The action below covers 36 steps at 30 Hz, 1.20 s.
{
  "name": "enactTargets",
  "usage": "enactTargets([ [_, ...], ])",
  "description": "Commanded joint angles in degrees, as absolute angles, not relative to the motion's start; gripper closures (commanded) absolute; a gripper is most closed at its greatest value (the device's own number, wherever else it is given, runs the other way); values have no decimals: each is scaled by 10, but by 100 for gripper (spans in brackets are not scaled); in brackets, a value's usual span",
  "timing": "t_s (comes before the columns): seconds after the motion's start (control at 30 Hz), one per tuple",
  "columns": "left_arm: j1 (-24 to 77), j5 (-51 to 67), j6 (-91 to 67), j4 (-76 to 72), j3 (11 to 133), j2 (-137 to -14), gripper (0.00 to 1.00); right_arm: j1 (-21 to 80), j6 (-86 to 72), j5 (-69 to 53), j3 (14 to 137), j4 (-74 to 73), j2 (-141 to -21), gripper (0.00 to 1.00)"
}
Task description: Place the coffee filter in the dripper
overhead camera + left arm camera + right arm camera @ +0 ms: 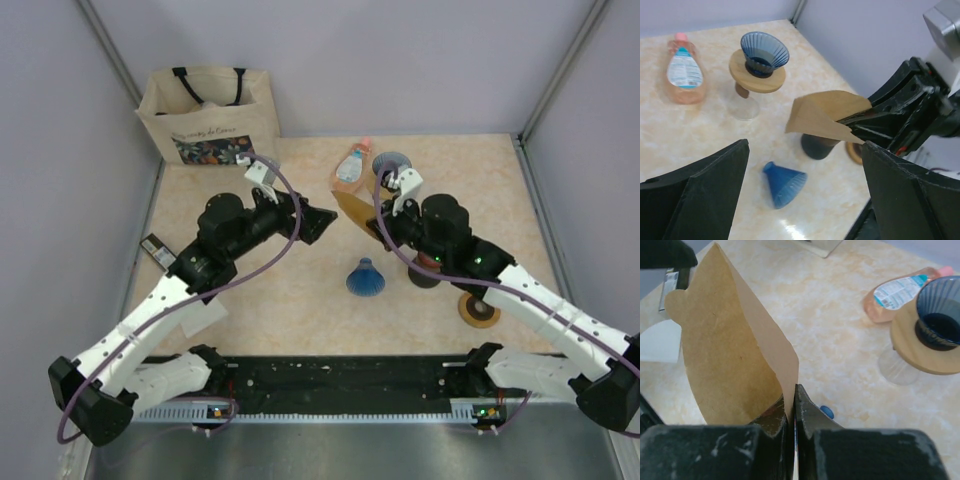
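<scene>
Filter (730, 350), a thin brown paper cone, is pinched flat in the right gripper (791, 407); left gripper (802, 150) is spread wide.

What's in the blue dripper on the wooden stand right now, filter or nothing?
Empty: the dripper shows a bare ribbed bowl, and the brown coffee filter is pinched in the right end effector, apart from it.

You have: brown filter (821, 116) pinched in right gripper (852, 121); blue dripper (764, 50) on wooden stand (757, 81) near worktop (710, 132) corner; pink bottle (684, 71); blue cone (785, 182) lying sideways.
</scene>
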State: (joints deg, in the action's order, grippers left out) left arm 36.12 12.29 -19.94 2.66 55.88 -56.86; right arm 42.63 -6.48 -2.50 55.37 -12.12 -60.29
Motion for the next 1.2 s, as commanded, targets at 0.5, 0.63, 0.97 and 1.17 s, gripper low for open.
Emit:
enactTargets([
  [0.5,379,100,-500,-200,539,-715,6,519,-55,327,563,-30,-664,100],
  [0.63,387,49,-494,-176,542,-722,10,540,-38,364,564,-16,-674,100],
  [0.97,414,18,-480,-140,566,-750,25,541,-47,355,570,11,-680,100],
  [1.17,419,-13,-484,-131,587,-780,40,548,-39,340,566,24,-683,100],
])
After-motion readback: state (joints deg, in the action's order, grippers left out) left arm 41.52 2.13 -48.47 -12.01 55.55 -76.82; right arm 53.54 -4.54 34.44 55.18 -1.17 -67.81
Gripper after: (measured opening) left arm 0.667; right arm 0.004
